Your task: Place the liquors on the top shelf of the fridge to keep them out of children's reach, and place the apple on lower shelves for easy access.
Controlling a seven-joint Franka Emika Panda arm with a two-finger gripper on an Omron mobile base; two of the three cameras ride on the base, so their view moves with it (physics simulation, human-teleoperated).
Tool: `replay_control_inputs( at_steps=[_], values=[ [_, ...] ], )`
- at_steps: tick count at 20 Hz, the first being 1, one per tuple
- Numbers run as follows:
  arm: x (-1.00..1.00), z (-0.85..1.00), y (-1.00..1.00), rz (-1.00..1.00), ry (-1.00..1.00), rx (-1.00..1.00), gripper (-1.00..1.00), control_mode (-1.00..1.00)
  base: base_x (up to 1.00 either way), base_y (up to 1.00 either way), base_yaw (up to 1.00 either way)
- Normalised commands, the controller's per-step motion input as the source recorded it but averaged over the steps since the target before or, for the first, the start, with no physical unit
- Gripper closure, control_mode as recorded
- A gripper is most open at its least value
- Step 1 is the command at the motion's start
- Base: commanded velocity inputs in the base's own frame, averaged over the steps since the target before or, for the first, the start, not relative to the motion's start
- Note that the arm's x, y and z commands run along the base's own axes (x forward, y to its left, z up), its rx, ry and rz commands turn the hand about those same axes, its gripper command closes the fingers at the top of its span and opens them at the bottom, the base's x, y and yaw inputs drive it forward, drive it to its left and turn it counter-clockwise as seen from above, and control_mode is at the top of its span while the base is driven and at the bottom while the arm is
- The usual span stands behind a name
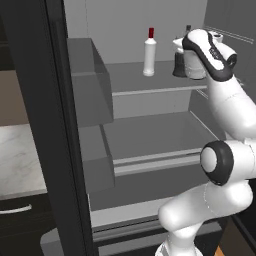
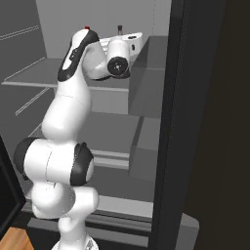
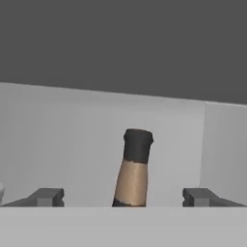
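Stood upright on the top shelf [image 1: 150, 82] of the fridge [image 1: 60, 100]: the slim white bottle [image 1: 149, 54], with the dark squat bottle [image 1: 181, 62] just beside it. Hovered with fingers spread wide either side of the dark bottle's neck, gripping nothing: the gripper [image 3: 123, 198]. Judged both liquors placed; apple still to go on a lower shelf [image 1: 150, 132].

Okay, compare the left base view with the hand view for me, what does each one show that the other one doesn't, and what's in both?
Left base view alone: the slim white bottle standing upright on the top shelf, the lower shelves, the fridge door bins and the robot's arm reaching to the shelf's right end.

Hand view alone: the gripper, its fingers spread wide either side of a narrow tan neck with a dark cap, touching neither side.

Both: the dark bottle, body in the base view, neck in the hand view, plus the grey fridge interior.
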Motion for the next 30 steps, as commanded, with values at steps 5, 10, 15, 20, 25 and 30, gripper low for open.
replay_control_inputs(
  at_steps=[5, 10, 15, 20, 25, 30],
  values=[
    [-1.00, 0.16, 0.00, 0.01, 0.02, -0.10, -1.00, -1.00, 0.00, 0.00, 0.00],
    [-1.00, 0.13, 0.00, 0.00, 0.05, -0.11, -1.00, -1.00, 0.00, 0.00, 0.00],
    [-1.00, 0.08, 0.07, 0.00, 0.08, -0.08, -1.00, -1.00, 0.00, 0.00, 0.00],
    [-1.00, 0.00, 0.09, 0.00, 0.19, 0.00, -1.00, -1.00, 0.00, 0.00, 0.00],
    [-0.98, 0.00, 0.31, -0.02, 0.36, 0.01, -1.00, -1.00, 0.00, 0.00, 0.00],
    [-0.83, -0.10, 0.24, -0.05, 0.45, 0.06, -1.00, -1.00, 0.00, 0.00, 0.00]
  ],
)
